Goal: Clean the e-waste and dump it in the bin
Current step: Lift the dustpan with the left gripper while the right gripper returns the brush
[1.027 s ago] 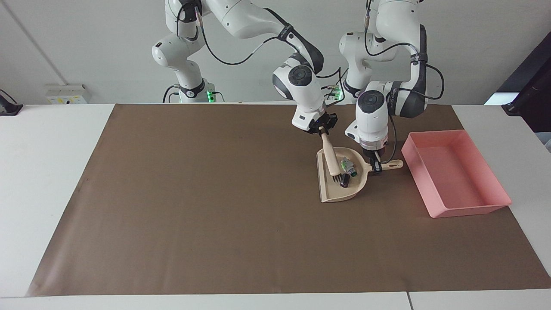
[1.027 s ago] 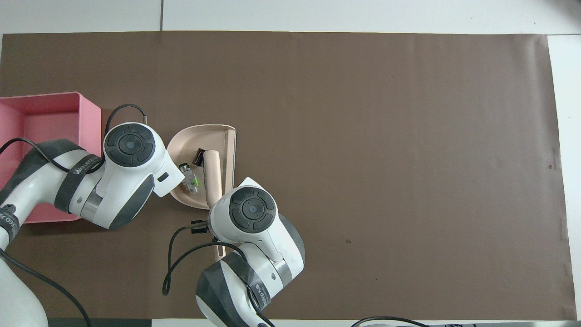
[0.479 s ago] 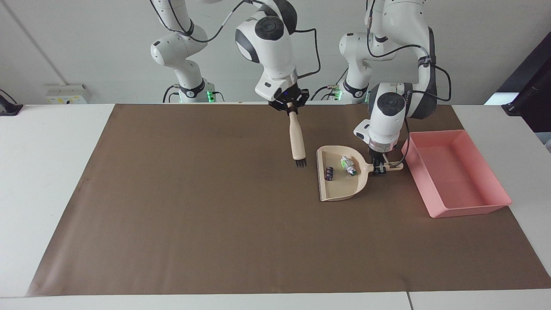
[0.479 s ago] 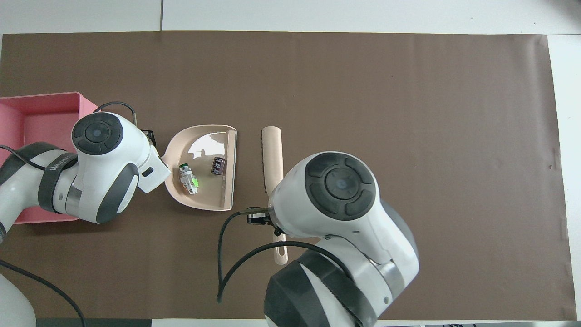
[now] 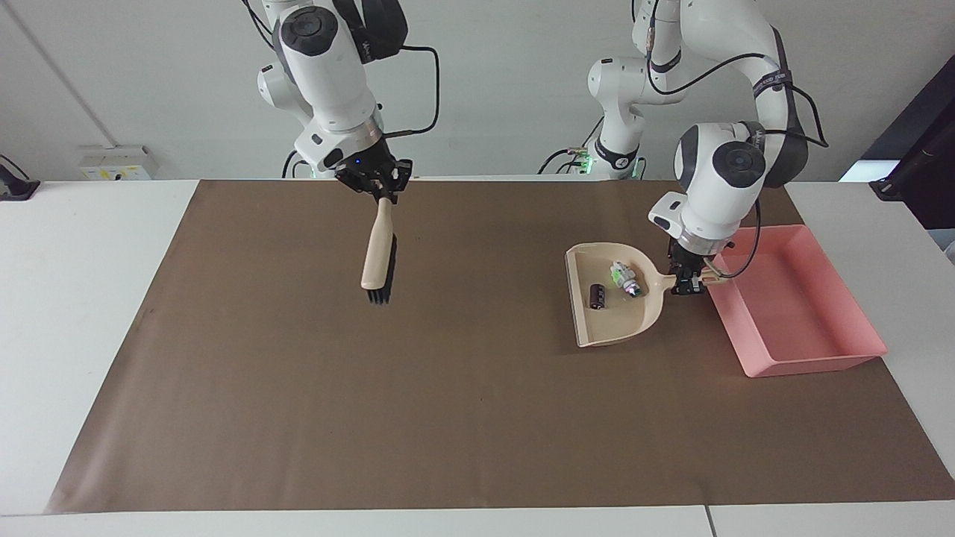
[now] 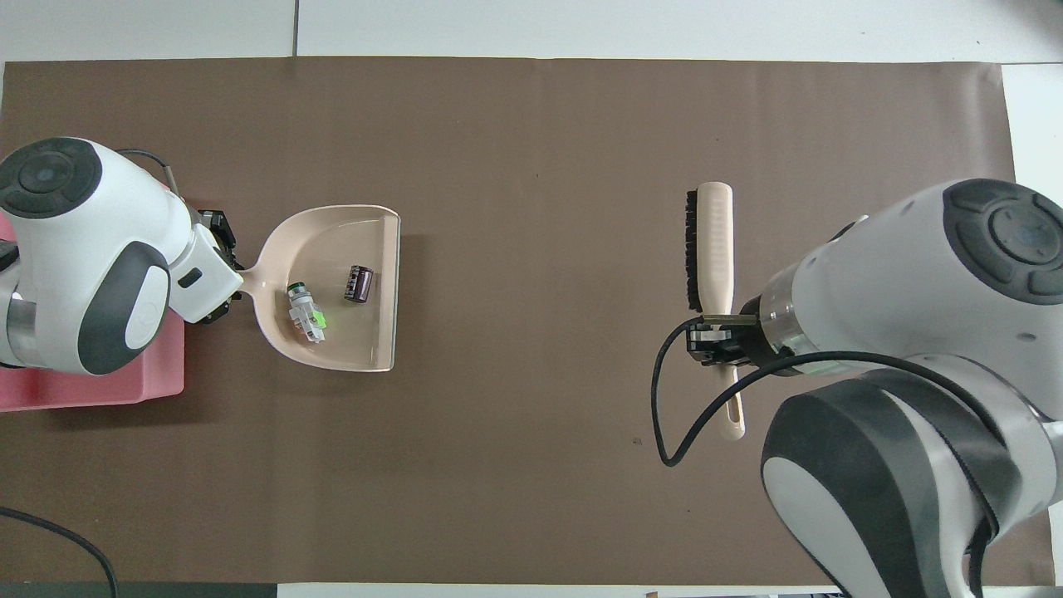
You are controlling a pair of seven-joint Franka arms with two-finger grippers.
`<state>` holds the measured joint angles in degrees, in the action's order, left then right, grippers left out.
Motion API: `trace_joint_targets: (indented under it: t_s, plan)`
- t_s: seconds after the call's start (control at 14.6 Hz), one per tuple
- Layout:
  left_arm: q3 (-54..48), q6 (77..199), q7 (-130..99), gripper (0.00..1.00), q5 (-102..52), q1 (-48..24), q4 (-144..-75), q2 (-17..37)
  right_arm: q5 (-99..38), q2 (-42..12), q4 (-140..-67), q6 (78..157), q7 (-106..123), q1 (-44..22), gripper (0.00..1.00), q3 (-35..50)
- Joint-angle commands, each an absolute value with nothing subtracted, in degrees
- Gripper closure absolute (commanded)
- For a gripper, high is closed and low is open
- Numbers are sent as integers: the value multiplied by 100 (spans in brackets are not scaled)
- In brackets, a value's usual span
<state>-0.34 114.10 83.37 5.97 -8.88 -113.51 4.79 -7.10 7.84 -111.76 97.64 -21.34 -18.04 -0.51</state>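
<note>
Both e-waste bits lie in the raised dustpan (image 5: pixel 613 306).
The green-patched bit (image 5: pixel 625 278) and black block (image 5: pixel 597 295) moved with it toward the pink bin (image 5: pixel 858 356); left gripper (image 5: pixel 687 284) clamps its handle, right gripper (image 5: pixel 379 186) carried the brush (image 5: pixel 377 253) away.

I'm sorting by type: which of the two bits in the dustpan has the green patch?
The white-grey bit, nearer the dustpan's handle; the black block lies closer to its open edge.

Brown mat (image 5: pixel 448 418) spread over most of the white surface (image 5: pixel 89 298). Beige dustpan (image 5: pixel 612 324) toward the left arm's end; wooden-backed brush (image 5: pixel 375 253) hanging tilted over the mat, bristles lowest. Wall socket (image 5: pixel 116 162) at the back
</note>
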Motion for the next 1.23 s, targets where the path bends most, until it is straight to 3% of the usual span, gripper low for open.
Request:
trace_joint_targets:
  t_s: [0.0, 0.27, 0.55, 1.16]
  plan:
    - [-44, 11241, 8762, 100, 151, -660, -11259, 413, -275, 1028, -11881, 9940, -1541, -1075, 100, 53]
    - [-35, 11241, 9218, 100, -473, -55, -11224, 194, 175, 967, -12637, 10632, -196, 94, 100, 53]
    - [-18, 10926, 9973, 100, -1035, 683, -10944, 114, 343, 730, -13060, 11424, 456, 860, 100, 53]
    - [140, 9801, 11863, 100, -1477, 2460, -9345, 772, 352, 545, -13509, 12270, 888, 1327, 100, 70]
